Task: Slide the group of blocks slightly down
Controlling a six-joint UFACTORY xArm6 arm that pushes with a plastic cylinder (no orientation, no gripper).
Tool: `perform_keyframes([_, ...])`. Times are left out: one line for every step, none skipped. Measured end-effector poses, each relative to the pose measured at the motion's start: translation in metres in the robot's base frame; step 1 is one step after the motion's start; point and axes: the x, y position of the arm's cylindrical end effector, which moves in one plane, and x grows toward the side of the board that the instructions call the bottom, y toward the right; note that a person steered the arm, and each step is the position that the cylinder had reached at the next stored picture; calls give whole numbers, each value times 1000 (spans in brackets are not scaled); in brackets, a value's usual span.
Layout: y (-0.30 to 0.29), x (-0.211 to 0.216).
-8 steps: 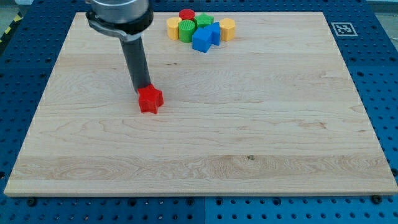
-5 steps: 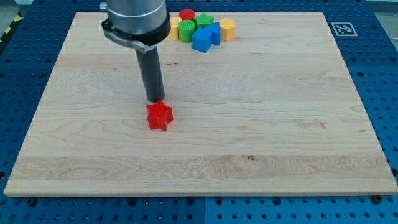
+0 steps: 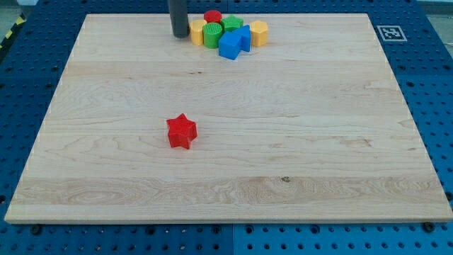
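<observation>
In the camera view, my tip [image 3: 180, 35] sits at the worktop's [image 3: 318, 142] top edge, just left of the group: yellow block [image 3: 196, 31], green cylinder [image 3: 211, 34], red cylinder [image 3: 213, 16], green block [image 3: 231, 25], blue blocks [image 3: 233, 43], yellow hexagon [image 3: 259, 32]. A red star [image 3: 181, 131] lies well apart, mid-board. There are no fingers, only a rod. The blocks look light, stiff and slippery, likely to scatter; push from the group's top side.

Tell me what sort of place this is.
Likely a robotics lab bench: a wooden board on a blue perforated table, a fiducial marker in its corner, and my tip beside clustered coloured blocks.
</observation>
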Motion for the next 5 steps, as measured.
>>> perform_keyframes([26,-26])
perform_keyframes([67,-26])
perform_keyframes([73,-6])
perform_keyframes([76,16])
perform_keyframes([99,32])
